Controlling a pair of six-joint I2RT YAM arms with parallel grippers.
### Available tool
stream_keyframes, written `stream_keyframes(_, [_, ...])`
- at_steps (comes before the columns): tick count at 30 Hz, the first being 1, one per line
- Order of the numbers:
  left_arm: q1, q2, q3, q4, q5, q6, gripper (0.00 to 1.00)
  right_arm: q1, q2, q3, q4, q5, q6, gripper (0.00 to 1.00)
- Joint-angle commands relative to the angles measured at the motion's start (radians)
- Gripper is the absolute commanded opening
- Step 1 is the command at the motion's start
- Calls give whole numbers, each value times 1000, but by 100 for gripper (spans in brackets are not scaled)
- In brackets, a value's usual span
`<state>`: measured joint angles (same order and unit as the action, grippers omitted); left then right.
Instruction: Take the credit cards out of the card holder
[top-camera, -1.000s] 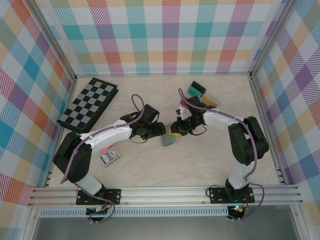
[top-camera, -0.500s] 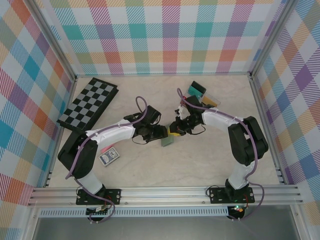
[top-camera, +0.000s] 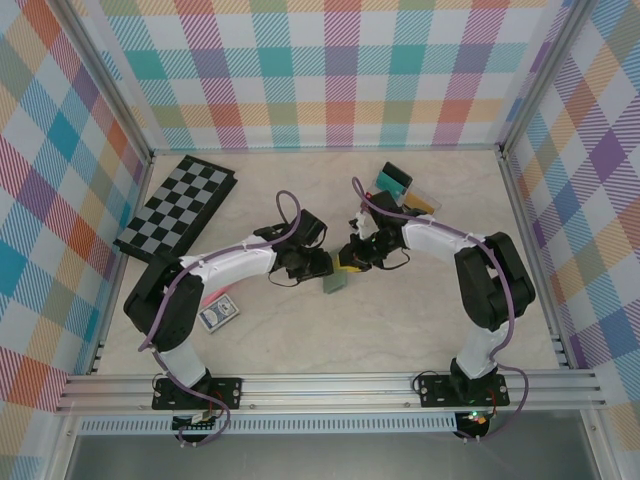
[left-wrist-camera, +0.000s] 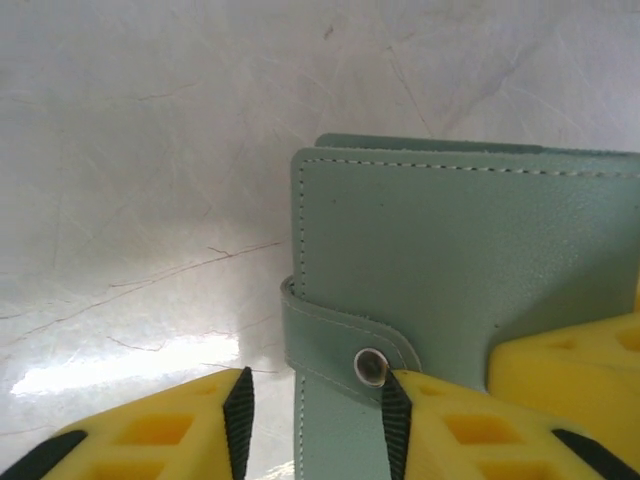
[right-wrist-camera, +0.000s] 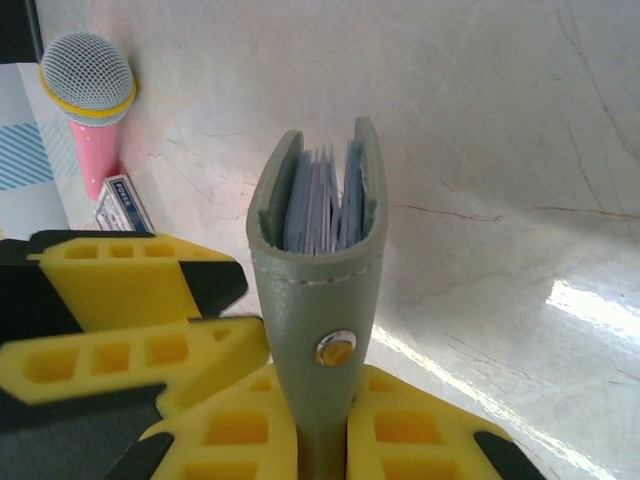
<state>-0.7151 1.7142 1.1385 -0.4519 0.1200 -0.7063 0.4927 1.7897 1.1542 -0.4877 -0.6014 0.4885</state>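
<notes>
Left wrist view: the left gripper (left-wrist-camera: 318, 410) has been moved in and narrowed around the strap (left-wrist-camera: 340, 340) of the card holder (left-wrist-camera: 460, 250) at lower middle, a gap still left on one side, while the holder is pinched tight by the right gripper (right-wrist-camera: 320, 440), with the credit cards (right-wrist-camera: 320, 205) still inside.

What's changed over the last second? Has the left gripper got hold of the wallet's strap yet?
The left arm swung inward and the left gripper edged toward the card holder. Its jaws now straddle the snap strap with a gap on one side, so it is not gripped yet. The right gripper stayed shut on the card holder, with the credit cards still inside. The chessboard and card pack have not moved.
</notes>
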Motion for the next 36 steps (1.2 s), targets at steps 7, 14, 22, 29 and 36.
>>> stream_keyframes(7, [8, 7, 8, -108, -135, 2, 32, 7, 12, 39, -62, 0, -26, 1])
stream_keyframes(14, [7, -49, -26, 84, 59, 42, 34, 9, 16, 39, -53, -13, -20, 0])
stream_keyframes(22, [6, -8, -13, 103, 127, 48, 39, 9, 14, 36, -44, -23, -15, 0])
stream_keyframes(29, [5, 23, -6, 75, 111, 37, 42, 9, 16, 40, -41, -27, -10, 0])
stream_keyframes(36, [4, 53, 9, 0, 54, 26, 37, 9, 14, 44, -42, -20, -7, 0])
